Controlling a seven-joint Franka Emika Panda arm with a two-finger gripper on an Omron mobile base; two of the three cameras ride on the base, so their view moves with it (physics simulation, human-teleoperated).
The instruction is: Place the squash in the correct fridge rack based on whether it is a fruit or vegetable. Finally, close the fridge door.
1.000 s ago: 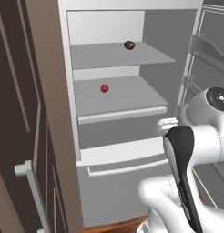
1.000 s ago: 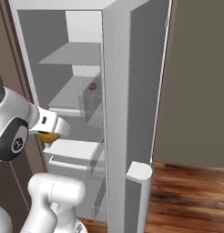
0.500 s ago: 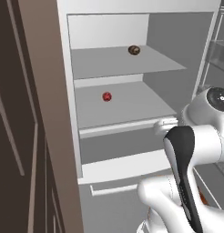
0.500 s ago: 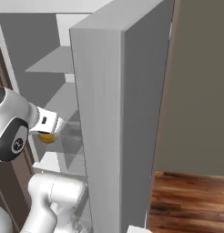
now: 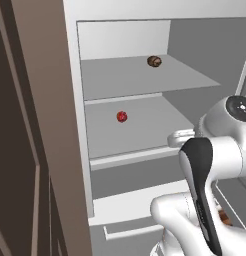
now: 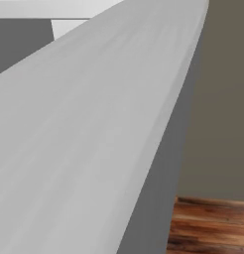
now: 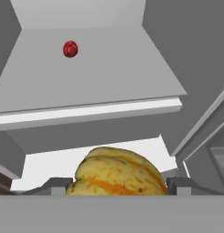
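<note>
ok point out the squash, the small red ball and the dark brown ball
squash (image 7: 117, 172), hand view, middle of its yellow skin
small red ball (image 5: 122, 117), left base view, its centre, on the lower shelf
dark brown ball (image 5: 154, 61), left base view, its centre, on the upper shelf

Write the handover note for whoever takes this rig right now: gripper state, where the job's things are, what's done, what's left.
Gripper: shut on the squash, held low in front of the open fridge, facing the shelves.
Fridge rack, the higher shelf: carries a dark brown ball near its back.
Lower shelf: carries a small red ball.
Fridge door: open, its grey panel close in front of the right base camera.
Done: squash picked up and brought to the fridge.
Left: lift the squash onto the higher shelf, release, withdraw, then close the door.
</note>
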